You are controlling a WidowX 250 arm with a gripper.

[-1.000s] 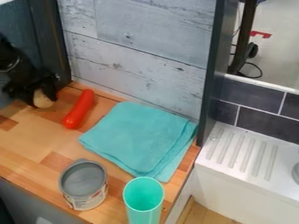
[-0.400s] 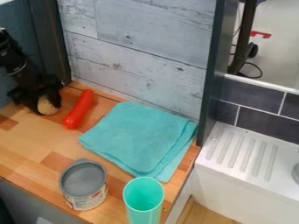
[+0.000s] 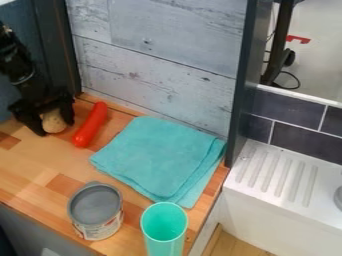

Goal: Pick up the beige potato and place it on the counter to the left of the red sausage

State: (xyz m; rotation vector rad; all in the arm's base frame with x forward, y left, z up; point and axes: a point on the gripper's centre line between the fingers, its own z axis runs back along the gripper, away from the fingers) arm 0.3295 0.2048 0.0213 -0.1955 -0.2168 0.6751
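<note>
The tool point(image 3: 56, 128) hangs at the far left of the turquoise cloth point(image 3: 157, 155), beyond the red sausage-shaped item point(image 3: 91, 125), low over the wooden surface point(image 3: 33, 165). Its two fingers stand well spread, one on each side of a rounded beige object point(image 3: 53, 121). That object sits between them, near the surface; whether either finger touches it, I cannot tell. The black arm point(image 3: 20, 75) slopes down to the tool from the upper left.

Next outward comes the red item, lying lengthwise between the beige object and the cloth, apart from both, with its farther end up toward the wall. The cloth itself lies flat and folded in layers, its edges slightly out of line on the right side.

Nearer the camera than the cloth, toward its lower left, an open grey can point(image 3: 95, 205) with a printed label stands upright. Just below the cloth's nearest corner stands a mint-green cup point(image 3: 164, 225), open end up, to the right of the can and apart from it.

Behind the cloth rises a pale, weathered plank wall point(image 3: 153, 75). To its right are a dark upright panel point(image 3: 242, 85), then a white ridged draining board point(image 3: 274, 180) beneath dark tiles point(image 3: 304, 142).
</note>
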